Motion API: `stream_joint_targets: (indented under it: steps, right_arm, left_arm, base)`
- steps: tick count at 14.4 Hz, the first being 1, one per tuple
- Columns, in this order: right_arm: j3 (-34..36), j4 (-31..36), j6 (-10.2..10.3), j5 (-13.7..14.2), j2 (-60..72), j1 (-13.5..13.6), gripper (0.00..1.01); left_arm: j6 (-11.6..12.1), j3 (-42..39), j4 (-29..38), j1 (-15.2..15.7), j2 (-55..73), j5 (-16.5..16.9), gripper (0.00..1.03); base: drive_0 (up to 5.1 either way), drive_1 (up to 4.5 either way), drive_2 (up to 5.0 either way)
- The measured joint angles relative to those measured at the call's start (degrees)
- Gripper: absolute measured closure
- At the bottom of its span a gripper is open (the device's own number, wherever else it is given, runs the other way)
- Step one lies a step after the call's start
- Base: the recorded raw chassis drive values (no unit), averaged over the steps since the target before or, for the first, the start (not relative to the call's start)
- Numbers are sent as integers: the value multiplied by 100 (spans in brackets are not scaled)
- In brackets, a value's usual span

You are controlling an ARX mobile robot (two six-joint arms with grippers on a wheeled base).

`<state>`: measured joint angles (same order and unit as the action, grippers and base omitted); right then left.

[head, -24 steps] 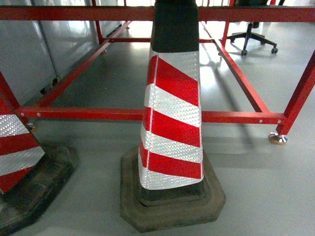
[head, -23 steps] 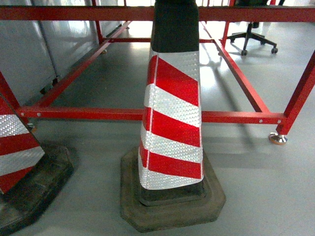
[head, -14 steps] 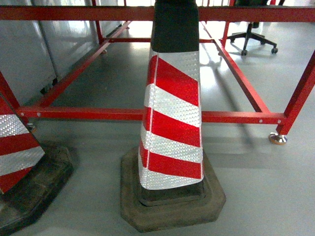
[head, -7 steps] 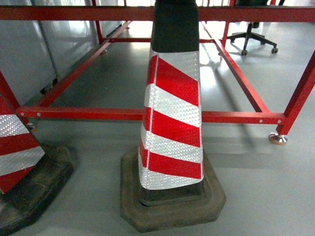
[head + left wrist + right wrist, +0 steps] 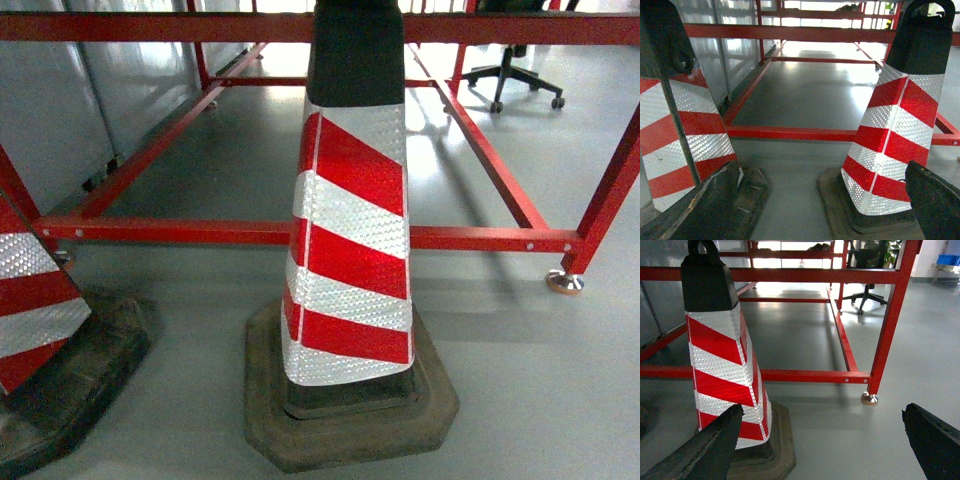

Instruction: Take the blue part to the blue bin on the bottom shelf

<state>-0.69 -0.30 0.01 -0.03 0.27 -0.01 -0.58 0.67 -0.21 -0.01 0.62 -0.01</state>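
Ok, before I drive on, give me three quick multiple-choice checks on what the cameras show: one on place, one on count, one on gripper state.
1. Where does the nearest traffic cone stand?
A. on the floor in front of the red frame
B. on a shelf
C. inside a bin

2. How many cones does the left wrist view show?
A. one
B. two
C. four

3. What are the grippers holding?
A. a blue part
B. a cone
C. nothing

Answers:
1. A, since its base sits on the grey floor ahead of the low red bar.
2. B, one at the left and one at the right.
3. C, the left gripper and right gripper each show spread fingers with only floor and cones beyond.
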Motion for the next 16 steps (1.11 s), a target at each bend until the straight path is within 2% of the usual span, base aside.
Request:
stream_joint_targets:
  steps: [16]
  right_arm:
    - [0, 4, 11, 7, 0, 0, 3]
  left_arm:
    - [0, 0, -7, 0, 0, 2, 5]
  base:
    - [0, 0, 0]
